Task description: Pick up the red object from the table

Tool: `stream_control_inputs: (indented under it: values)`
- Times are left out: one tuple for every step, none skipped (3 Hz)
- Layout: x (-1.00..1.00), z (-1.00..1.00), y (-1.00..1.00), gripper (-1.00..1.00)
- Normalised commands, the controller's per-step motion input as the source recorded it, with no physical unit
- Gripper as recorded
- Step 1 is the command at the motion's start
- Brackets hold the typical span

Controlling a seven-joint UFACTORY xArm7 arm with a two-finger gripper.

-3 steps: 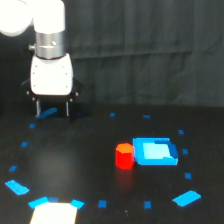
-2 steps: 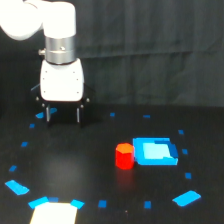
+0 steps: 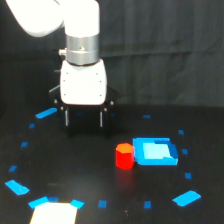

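The red object (image 3: 124, 155) is a small stubby red-orange block standing on the black table (image 3: 75, 170), right of the middle in the exterior view. A larger flat bright blue patch (image 3: 155, 151) lies against its right side. My gripper (image 3: 83, 119) hangs from the white arm, up and to the left of the red object and apart from it. Its two thin fingers (image 3: 66, 118) point down with a wide gap between them, and nothing is held.
Small blue tape marks (image 3: 17, 187) and squares lie in a ring on the table. A bright white patch (image 3: 54, 213) lies at the front left. A dark curtain backs the scene.
The arm has moved toward the exterior view's right and nearer the red object. The red object and the blue patch have not moved.
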Motion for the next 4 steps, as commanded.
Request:
stream_control_inputs:
  values:
    - [1.00, -0.09, -1.00, 1.00]
    - [0.80, -0.02, -1.00, 1.00]
    - [0.43, -0.04, -0.81, 1.00]
    - [0.42, -0.32, -0.92, 1.00]
